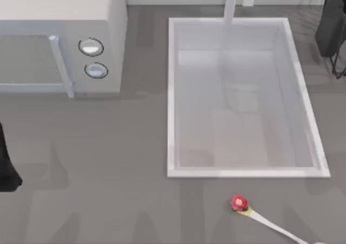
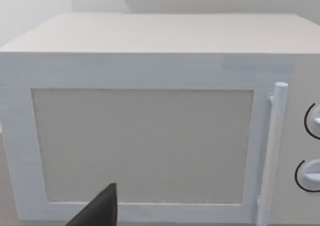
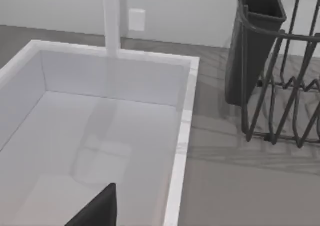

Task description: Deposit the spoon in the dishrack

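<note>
The spoon [image 1: 259, 214] lies flat on the grey worktop [image 1: 108, 173], near the front edge and toward the right side, its round red end [image 1: 239, 202] pointing toward the sink basin [image 1: 172, 92] and its pale handle running off diagonally toward the bottom right corner. Nothing touches it, so the task looks to be at its very start: the spoon is not yet grasped. The dishrack [image 1: 331, 25] stands at the far right corner, well apart from the spoon, with the whole length of the basin between them; the right wrist view shows its thin black wire bars and a dark slab-like holder [image 3: 252, 40] just beside the basin's rim. The left arm [image 1: 6, 165] is parked at the left edge of the worktop, facing the microwave [image 2: 145, 136]. A dark tip of the left pincer [image 2: 102, 208] and of the right pincer [image 3: 102, 206] shows in each wrist view, but I cannot tell how far either is opened, and neither has hold of anything. The next move probably calls for the right arm to come down over the handle and pinch it across its narrow width. The spoon sits close to the front edge, which leaves little margin, while open worktop along the basin's right side offers a route to the rack.
</note>
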Motion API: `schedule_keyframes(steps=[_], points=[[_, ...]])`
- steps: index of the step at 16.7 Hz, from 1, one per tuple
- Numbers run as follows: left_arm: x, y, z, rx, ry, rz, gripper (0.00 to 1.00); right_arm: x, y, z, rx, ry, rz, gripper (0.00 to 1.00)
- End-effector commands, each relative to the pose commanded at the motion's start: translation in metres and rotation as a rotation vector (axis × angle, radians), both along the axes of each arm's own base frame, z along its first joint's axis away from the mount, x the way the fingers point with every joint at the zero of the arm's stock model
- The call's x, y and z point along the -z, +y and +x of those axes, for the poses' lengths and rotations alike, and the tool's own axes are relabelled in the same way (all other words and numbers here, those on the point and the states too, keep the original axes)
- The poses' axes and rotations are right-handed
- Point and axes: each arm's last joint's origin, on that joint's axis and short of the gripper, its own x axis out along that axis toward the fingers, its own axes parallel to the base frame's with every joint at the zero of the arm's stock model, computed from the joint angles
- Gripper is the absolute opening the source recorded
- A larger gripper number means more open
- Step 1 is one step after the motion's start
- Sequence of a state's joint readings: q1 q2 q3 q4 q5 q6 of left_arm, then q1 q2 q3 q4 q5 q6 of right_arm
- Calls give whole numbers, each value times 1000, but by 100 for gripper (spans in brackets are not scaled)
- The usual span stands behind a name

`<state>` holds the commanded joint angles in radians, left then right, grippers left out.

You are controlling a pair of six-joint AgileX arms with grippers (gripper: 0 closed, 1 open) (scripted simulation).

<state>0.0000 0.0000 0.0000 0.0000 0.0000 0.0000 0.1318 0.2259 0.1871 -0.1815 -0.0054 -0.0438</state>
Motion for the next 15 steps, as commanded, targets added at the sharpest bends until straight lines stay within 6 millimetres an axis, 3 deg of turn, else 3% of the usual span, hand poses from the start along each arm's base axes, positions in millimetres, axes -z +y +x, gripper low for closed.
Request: schedule_keyframes(steps=[6, 10, 15], points=[[0, 0, 0, 0, 0, 0, 100, -22, 44, 39, -265, 549, -215, 100], [0, 0, 0, 0, 0, 0, 100, -15, 90, 68, -449, 905, -423, 100], [0, 0, 0, 0, 0, 0, 100, -9, 143, 85, -608, 1131, -623, 100]])
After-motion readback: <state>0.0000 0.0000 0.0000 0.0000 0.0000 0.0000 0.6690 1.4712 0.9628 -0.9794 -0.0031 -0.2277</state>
